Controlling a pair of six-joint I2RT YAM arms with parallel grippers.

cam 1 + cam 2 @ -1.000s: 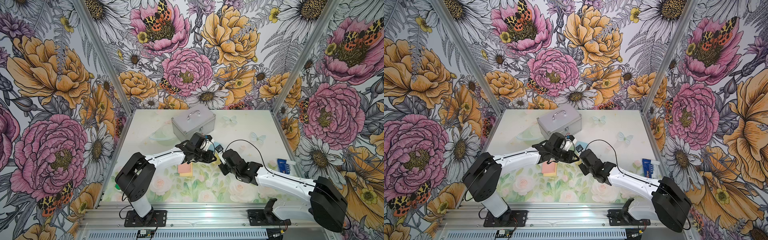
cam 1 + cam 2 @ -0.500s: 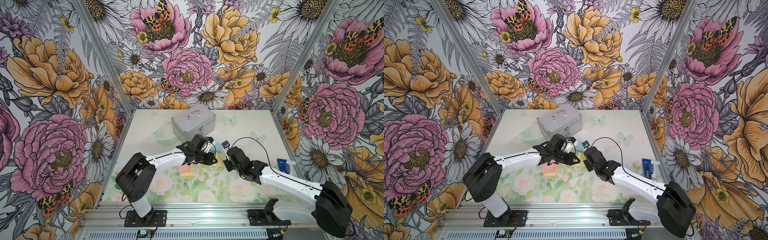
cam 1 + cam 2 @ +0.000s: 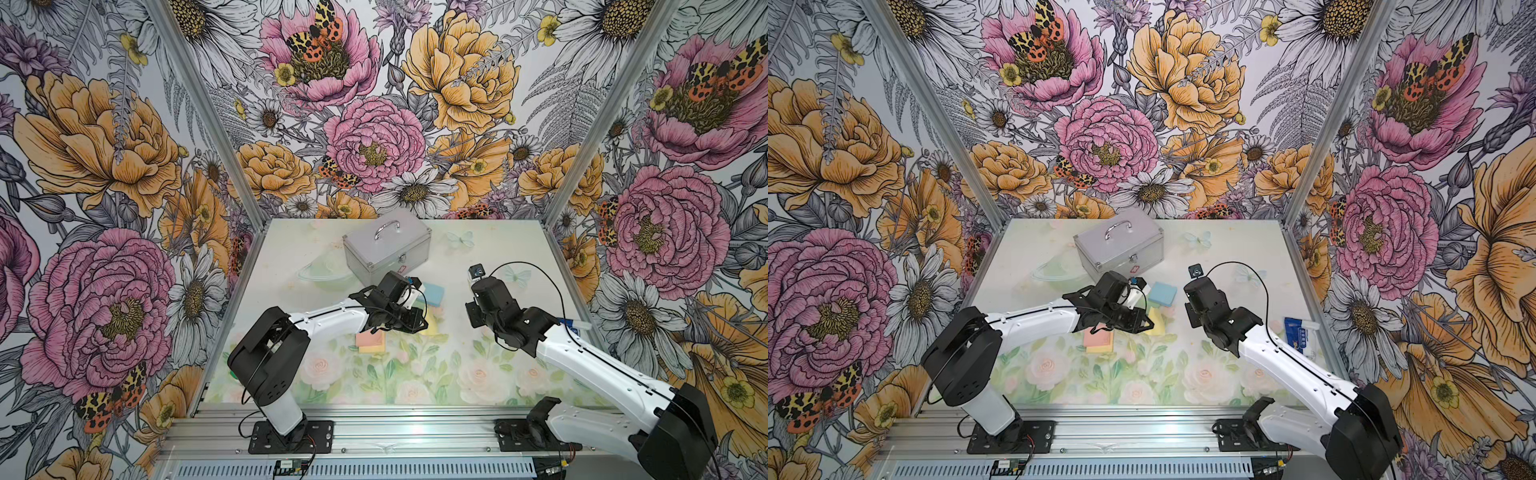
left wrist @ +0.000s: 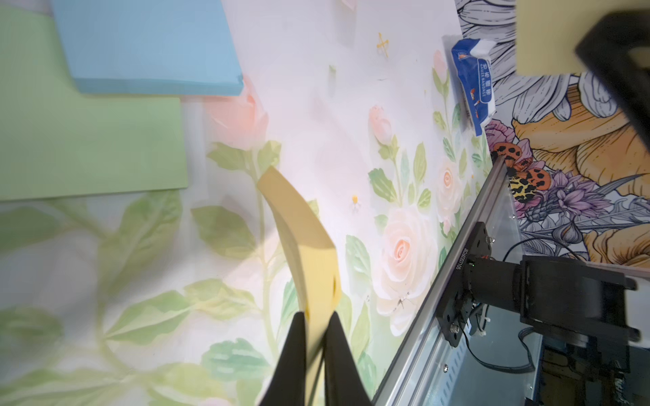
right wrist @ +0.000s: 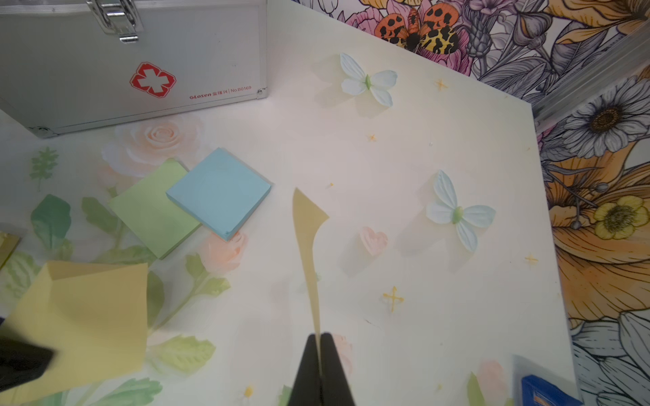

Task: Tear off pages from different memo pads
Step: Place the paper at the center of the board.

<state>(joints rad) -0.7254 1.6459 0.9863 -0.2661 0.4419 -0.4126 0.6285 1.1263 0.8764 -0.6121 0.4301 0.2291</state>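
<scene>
Versus earlier frame, right gripper (image 5: 320, 339) now well apart from left gripper (image 4: 315, 321). Closed on yellow page (image 5: 306, 225), edge-on, long axis straight out from tips. Left one clamps yellow pad (image 4: 311, 253).

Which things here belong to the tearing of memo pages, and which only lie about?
Job: yellow page in right tool; yellow pad in left tool; blue pad; green pad; salmon-pink pad.
Lying about: silver case; blue packet.
</scene>
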